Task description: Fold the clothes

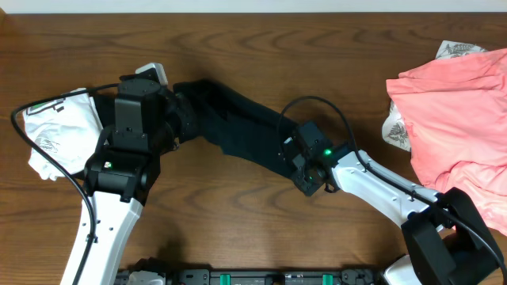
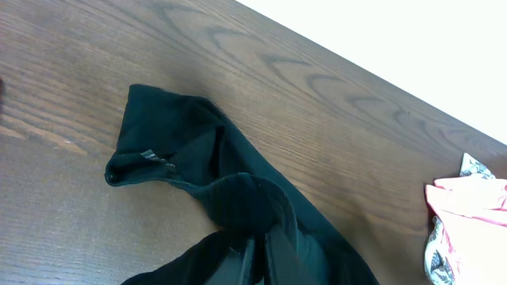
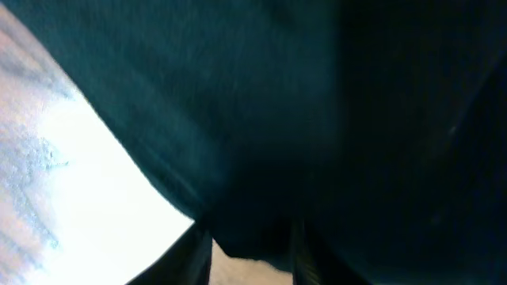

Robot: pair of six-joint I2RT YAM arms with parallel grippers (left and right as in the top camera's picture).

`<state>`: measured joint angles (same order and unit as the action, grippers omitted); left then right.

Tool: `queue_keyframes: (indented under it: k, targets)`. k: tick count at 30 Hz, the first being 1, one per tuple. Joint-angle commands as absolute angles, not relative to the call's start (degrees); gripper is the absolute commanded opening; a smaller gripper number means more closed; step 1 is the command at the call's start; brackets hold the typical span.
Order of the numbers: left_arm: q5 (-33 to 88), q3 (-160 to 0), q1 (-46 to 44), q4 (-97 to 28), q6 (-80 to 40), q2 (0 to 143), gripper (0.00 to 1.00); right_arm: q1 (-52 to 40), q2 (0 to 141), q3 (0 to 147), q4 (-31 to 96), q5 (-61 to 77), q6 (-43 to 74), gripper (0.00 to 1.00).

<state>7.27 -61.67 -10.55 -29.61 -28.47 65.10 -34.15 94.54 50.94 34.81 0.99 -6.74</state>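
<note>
The black shirt (image 1: 238, 127) hangs bunched in a long band from my raised left gripper down to the table at my right gripper, stretched between both grippers. My left gripper (image 1: 181, 119) is at its left end, shut on a fold of the cloth; in the left wrist view the closed fingers (image 2: 257, 257) pinch black fabric (image 2: 182, 142) with the collar lying beyond. My right gripper (image 1: 291, 150) is at the shirt's right end. Its fingers (image 3: 249, 253) stand apart with the hem of the black cloth (image 3: 277, 103) hanging between them and bare table showing below.
A salmon-pink garment (image 1: 455, 119) is piled at the right edge over a white printed one (image 1: 396, 131). A white garment with green print (image 1: 55, 131) lies at the left, beside my left arm. The table's far edge runs along the top.
</note>
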Motion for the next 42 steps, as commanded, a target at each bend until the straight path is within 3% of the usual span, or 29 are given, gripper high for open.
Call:
queue_keyframes:
  k: [1,4,6,13,19,27,42]
  targets:
    - [6.6,-62.9,-10.3,-29.3,-28.1,64.7,0.06,-34.5,94.8,50.7,34.0,-0.7,-5.8,0.27]
    - [6.6,-62.9,-10.3,-29.3,-28.1,64.7,0.06,-34.5,94.8,50.7,33.8,-0.7,-5.8,0.18]
    - [6.6,-62.9,-10.3,-29.3,-28.1,64.7,0.06,-34.5,94.8,50.7,33.8,-0.7,-5.8,0.01]
    - [6.5,-62.9,-10.3,-29.3,-27.6,64.6,0.06,-34.3,93.4,52.0,34.1,-6.4,-0.1,0.01]
    - [5.7,-65.6,-10.3,-29.4,-26.8,63.9,0.06,-30.2,85.3,61.4,39.7,-16.7,-0.2,0.01]
    - [5.9,-72.2,-10.3,-30.6,-26.6,63.7,0.06,-23.8,77.4,71.6,43.2,-17.0,-6.0,0.01]
    - [5.8,-72.9,-10.3,-31.2,-25.5,58.8,0.06,-19.4,70.0,75.4,44.7,-17.0,-13.3,0.01]
